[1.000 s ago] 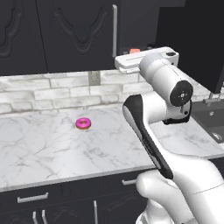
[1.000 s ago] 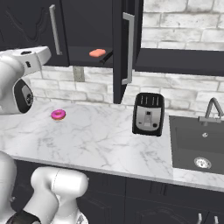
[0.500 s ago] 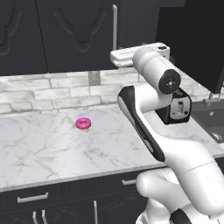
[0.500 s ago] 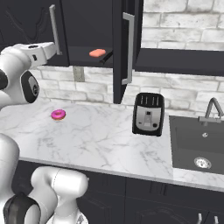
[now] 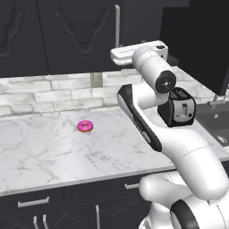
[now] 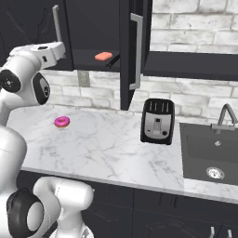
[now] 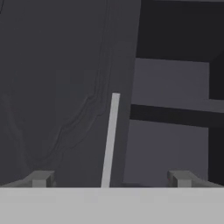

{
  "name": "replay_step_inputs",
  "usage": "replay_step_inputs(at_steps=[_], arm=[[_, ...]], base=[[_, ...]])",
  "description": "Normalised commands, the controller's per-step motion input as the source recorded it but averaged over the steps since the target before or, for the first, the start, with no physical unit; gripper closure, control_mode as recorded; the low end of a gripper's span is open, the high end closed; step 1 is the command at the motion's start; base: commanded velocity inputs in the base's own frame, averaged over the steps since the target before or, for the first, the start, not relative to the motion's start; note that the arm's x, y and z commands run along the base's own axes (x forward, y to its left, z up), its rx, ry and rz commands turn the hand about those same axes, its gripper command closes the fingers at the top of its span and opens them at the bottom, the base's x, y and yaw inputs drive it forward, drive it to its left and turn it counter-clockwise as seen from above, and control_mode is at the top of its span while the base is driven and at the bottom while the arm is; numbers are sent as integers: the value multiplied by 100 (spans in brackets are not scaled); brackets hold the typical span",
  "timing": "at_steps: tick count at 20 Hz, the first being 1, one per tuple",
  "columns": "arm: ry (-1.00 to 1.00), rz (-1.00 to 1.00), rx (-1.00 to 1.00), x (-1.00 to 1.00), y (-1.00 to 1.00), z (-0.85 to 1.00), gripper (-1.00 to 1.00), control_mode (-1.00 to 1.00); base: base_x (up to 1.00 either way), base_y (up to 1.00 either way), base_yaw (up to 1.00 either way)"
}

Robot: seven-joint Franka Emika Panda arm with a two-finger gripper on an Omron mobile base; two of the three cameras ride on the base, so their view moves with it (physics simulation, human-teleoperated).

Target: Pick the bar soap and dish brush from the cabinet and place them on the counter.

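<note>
Marble counter lies wide and mostly bare: a pink donut sits toward its left, a black toaster stands toward the sink, and open slab stretches between and in front of them to the pale front edge. Above, the cabinet has a door swung outward, edge-on over the counter with its silver bar handle facing the room. On the dark inner shelf the bar soap lies flat near the shelf's front lip; just beside it a thin dark shape may be the dish brush, too slight against the black interior to be sure. The gripper is raised to cabinet height, left of the opening, its fingertips spread wide with nothing between them, facing a closed carved door and its handle; the shelf interior shows to the right.
</note>
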Motion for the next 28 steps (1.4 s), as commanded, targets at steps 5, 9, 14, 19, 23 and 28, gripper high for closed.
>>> replay_step_inputs(at_steps=[5,9,14,19,23,28], arm=[[-1,0,-1,36,1,-2,-100,-100],[0,0,0,37,5,0,-100,-100],[0,0,0,41,8,0,-100,-100],[0,0,0,44,10,-1,-100,-100],[0,0,-1,45,14,-3,-100,-100],[0,0,-1,44,13,-4,-100,-100]], base=[[0,0,0],[0,0,0],[0,0,0],[0,0,0],[0,0,0],[0,0,0]])
